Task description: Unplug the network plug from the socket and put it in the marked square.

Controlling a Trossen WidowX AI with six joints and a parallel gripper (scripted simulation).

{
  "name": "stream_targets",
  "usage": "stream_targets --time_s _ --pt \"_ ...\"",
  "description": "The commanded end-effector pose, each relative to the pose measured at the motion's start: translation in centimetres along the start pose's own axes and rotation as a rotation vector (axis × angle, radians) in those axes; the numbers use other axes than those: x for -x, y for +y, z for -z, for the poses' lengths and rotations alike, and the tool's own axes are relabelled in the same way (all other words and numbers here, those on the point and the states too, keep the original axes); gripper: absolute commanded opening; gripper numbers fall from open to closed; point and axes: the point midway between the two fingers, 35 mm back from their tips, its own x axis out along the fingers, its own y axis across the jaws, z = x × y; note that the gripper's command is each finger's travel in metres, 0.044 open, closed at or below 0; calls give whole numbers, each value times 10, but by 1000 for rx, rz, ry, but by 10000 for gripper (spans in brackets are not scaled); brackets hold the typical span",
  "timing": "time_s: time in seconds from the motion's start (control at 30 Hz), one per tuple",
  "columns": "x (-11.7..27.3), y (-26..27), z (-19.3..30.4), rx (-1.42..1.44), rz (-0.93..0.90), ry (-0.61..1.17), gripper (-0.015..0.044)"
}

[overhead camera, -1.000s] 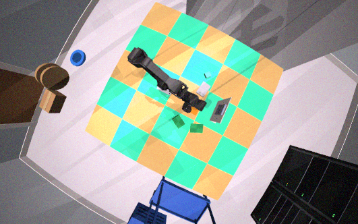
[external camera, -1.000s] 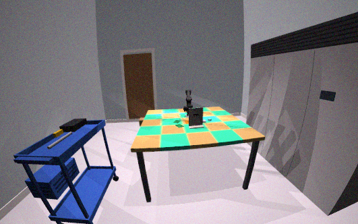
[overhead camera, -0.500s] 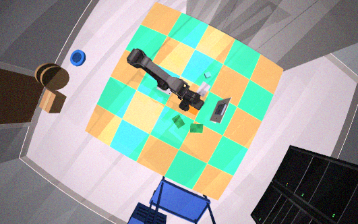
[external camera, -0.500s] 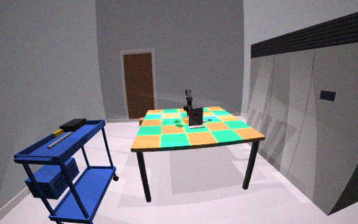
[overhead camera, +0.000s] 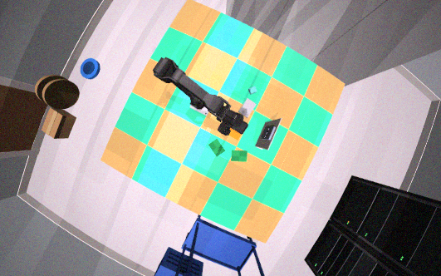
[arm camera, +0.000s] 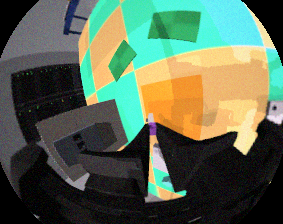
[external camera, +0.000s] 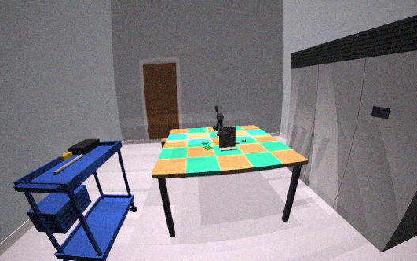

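Purple-and-white network plug [arm camera: 152,126] is held between the nearly closed jaws of the gripper [overhead camera: 237,128] [arm camera: 150,125], apart from the upright panel [overhead camera: 268,133] [external camera: 227,137] [arm camera: 82,142].

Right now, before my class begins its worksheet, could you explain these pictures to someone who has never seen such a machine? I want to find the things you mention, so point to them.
The machine is one jointed black arm [overhead camera: 191,89] [external camera: 219,117] ending in a gripper [overhead camera: 241,125] [arm camera: 150,125], its two-fingered hand. The top picture looks down from above, the exterior one looks across the room, and the wrist one rides beside the hand.

On the checkered table [overhead camera: 237,179] [external camera: 202,166] [arm camera: 104,32] stand an upright panel [overhead camera: 262,142] [external camera: 228,135] [arm camera: 116,112] with a socket, two flat green pieces, and an orange marked square [overhead camera: 235,134] [arm camera: 177,95].

The fingers are closed on a small purple-and-pale piece [arm camera: 152,128], most likely the plug; it looks clear of the panel, but its shape is mostly hidden.
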Motion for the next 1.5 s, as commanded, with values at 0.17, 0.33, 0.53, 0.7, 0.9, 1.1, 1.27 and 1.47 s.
stream_targets --time_s 0.17,0.33,0.53,0.7,0.9,1.1,1.27,1.47 --pt "-13 -12 0 -3 10 -3 0" --pt "-19 -16 -1 -3 11 -3 0" --pt "-25 -22 -1 -3 11 -3 0" --pt "-30 -27 -1 -3 11 -3 0" --pt "-33 -30 -1 -3 11 -3 0" --pt "-33 -29 0 -3 11 -3 0" --pt "-35 -29 0 -3 11 -3 0" --pt "-37 -29 0 -3 11 -3 0"
